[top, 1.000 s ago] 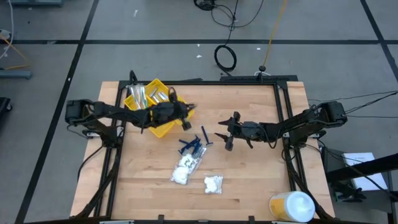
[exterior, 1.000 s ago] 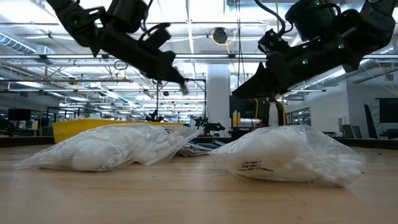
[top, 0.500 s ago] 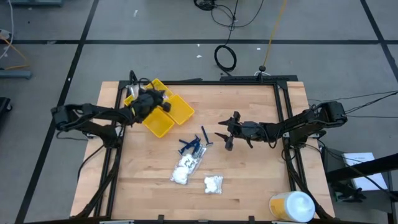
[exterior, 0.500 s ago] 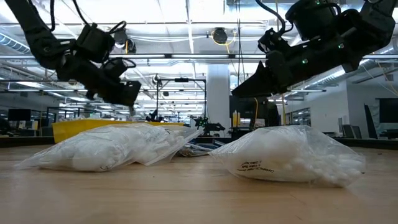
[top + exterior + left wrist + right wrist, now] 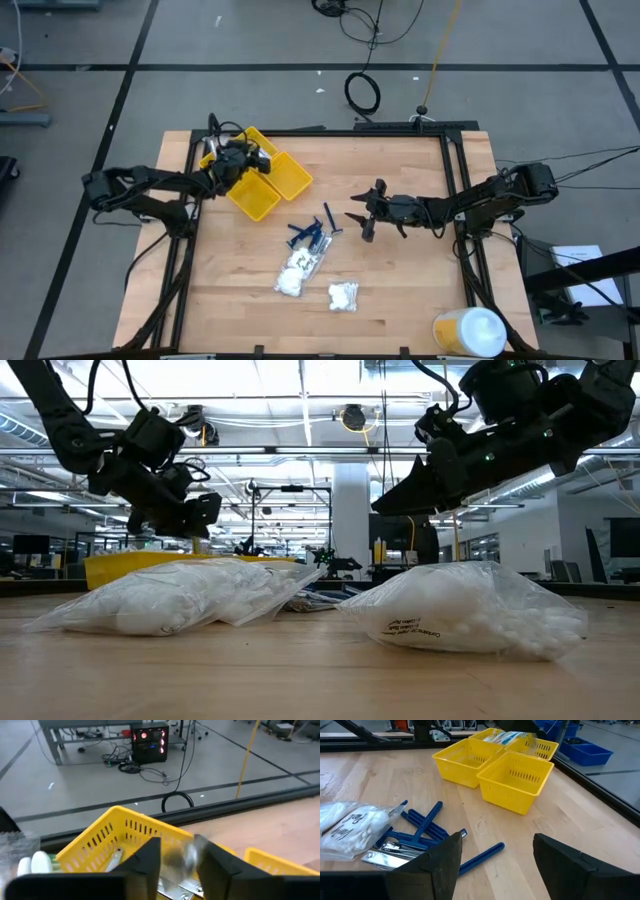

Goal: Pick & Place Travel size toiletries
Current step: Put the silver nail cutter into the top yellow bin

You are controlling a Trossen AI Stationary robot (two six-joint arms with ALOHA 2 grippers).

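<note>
Now the left gripper (image 5: 243, 156) has swung back over the yellow tray (image 5: 262, 196), fingers parting.

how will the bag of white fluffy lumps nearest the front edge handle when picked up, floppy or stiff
Probably floppy: the bag is thin crinkled clear film, sagging over its lumps. Likely light for its size, since the filling looks like cotton. The smooth film may slip, so a pinch on a loose corner seems safest.
</note>
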